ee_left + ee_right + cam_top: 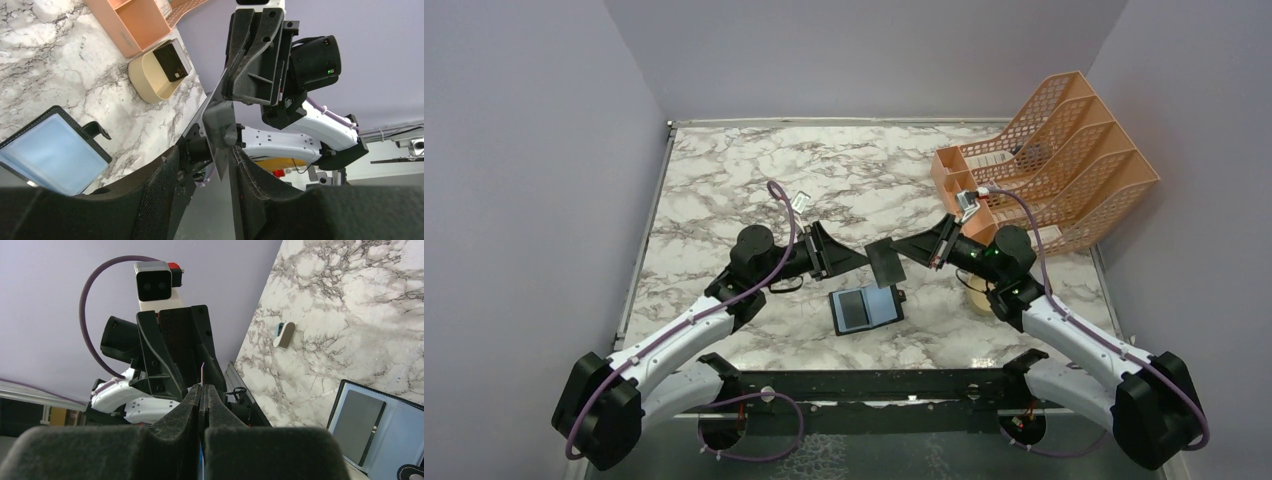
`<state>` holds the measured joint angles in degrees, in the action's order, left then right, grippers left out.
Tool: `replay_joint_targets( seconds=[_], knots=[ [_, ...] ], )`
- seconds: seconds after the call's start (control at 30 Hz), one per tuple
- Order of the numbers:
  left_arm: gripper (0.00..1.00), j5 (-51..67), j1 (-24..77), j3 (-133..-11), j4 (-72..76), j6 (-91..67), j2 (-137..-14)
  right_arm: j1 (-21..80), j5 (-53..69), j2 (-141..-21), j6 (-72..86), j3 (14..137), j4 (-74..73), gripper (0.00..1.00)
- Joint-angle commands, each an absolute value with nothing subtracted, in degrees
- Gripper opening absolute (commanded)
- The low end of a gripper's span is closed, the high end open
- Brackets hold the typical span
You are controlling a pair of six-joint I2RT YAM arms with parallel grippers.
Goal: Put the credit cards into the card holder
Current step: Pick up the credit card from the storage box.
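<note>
Two robot arms meet over the middle of a marble table [724, 190]; the right gripper [904, 250] is clamped tight on one edge of a grey credit card [886, 265], holding it tilted in the air; the left gripper [860, 258] has its fingers [155, 200] apart, one on each side of the card's opposite edge, and whether either touches it cannot be told; just below, nearer the arm bases, the black card holder [886, 304] lies open and flat with a dark grey card [852, 311] in its left half; a tan dish [150, 82] beside an orange mesh rack [1054, 160] holds a dark card [171, 61].
</note>
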<state>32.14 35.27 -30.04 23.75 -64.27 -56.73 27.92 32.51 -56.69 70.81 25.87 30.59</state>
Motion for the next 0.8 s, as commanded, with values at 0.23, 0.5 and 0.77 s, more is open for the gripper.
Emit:
replay_joint_targets(
  seconds=[0.23,0.5,0.77],
  knots=[
    [0.26,33.3,36.2,-30.3,30.5,-66.8,-57.8,30.3,28.9,-57.1,71.0,26.0,31.5,0.01],
    [0.2,32.9,36.2,-29.5,31.2,-66.9,-58.5,31.5,28.9,-58.5,71.0,26.4,33.5,0.01],
    [0.0,31.8,36.2,-27.4,31.3,-65.9,-58.4,31.8,28.3,-58.2,63.9,26.5,25.3,0.26]
  ],
)
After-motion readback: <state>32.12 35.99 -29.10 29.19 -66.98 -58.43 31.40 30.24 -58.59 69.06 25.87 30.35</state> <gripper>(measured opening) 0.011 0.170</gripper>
